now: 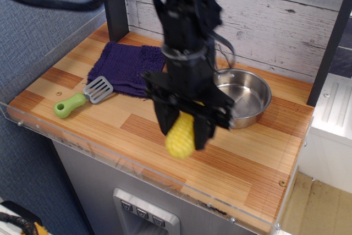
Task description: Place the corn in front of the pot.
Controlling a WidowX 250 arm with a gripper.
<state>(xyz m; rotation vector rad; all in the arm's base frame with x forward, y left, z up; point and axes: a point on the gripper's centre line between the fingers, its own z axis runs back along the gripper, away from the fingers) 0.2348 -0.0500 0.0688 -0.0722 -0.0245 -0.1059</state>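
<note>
Your gripper [184, 130] is pinching the corn [181, 136] between its two black fingers, cob hanging nearly upright with its lower end free above the wooden counter [231, 163]. Corn sits at about 7 o'clock from the pot [245, 98], near its front rim; the arm hides the pot's left side. At 9 o'clock of the gripper you have the purple towel [125, 67] and the green-handled spatula [82, 98], touching the towel's front edge.
</note>
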